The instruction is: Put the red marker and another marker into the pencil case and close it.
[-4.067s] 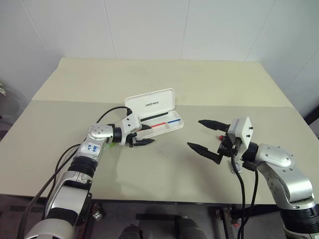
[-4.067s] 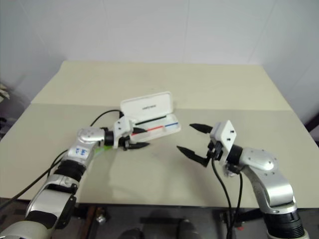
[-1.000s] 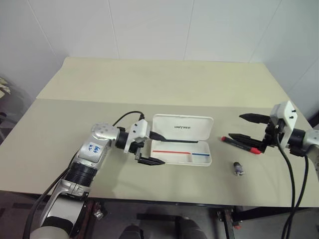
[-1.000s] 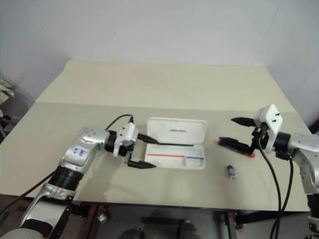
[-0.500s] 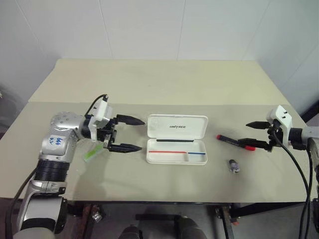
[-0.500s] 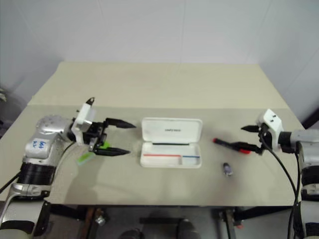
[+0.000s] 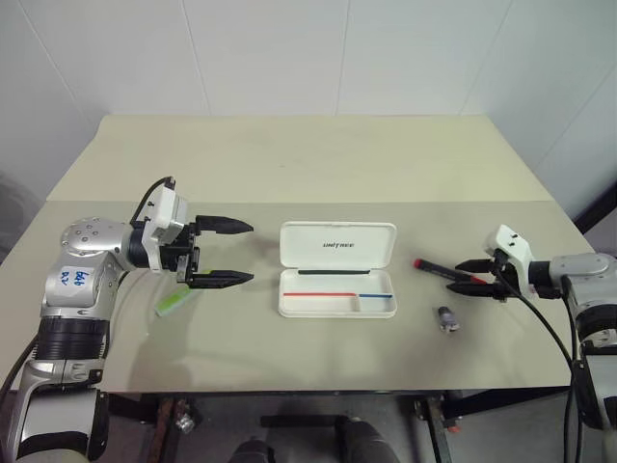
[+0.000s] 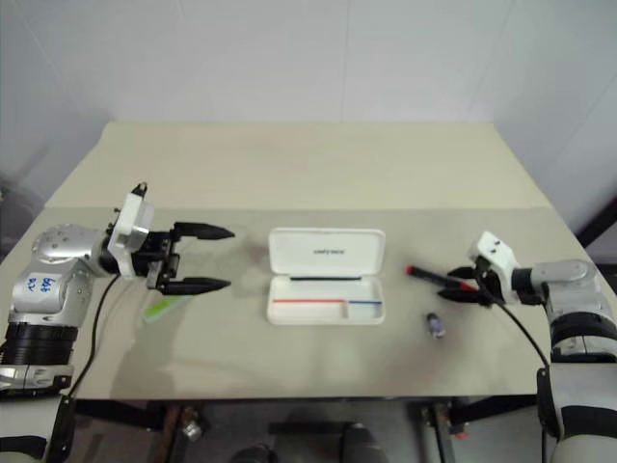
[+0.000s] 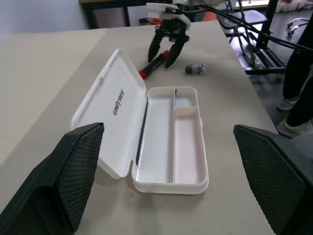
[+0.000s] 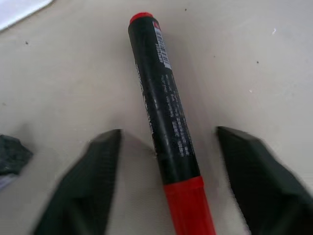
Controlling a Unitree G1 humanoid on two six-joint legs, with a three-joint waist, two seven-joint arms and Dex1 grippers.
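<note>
The pencil case [image 7: 337, 269] lies open at the middle of the table [image 7: 289, 154], lid tilted up on the far side, tray toward the robot with a red and blue stripe inside. The tray appears empty in the left wrist view.

To the right of the case, apart from it, the red marker [image 7: 444, 271] lies flat on the table, its black barrel toward the case. The right gripper [image 7: 479, 280] is down at the marker's far end from the case, one finger on each side of the barrel. In the right wrist view the fingers [image 10: 100, 181] stand clear of the marker with a gap on both sides; jaws part open, nothing gripped.

A small dark stubby piece [image 7: 445, 318] sits on the table right of the case, nearer the robot than the marker.

To the left of the case, the left gripper [image 7: 229, 253] hangs above the table, pointing at the case, jaws wide apart and empty. The green marker [image 7: 174, 301] lies on the table further left of the case, below that gripper; whether it is capped cannot be made out.
</note>
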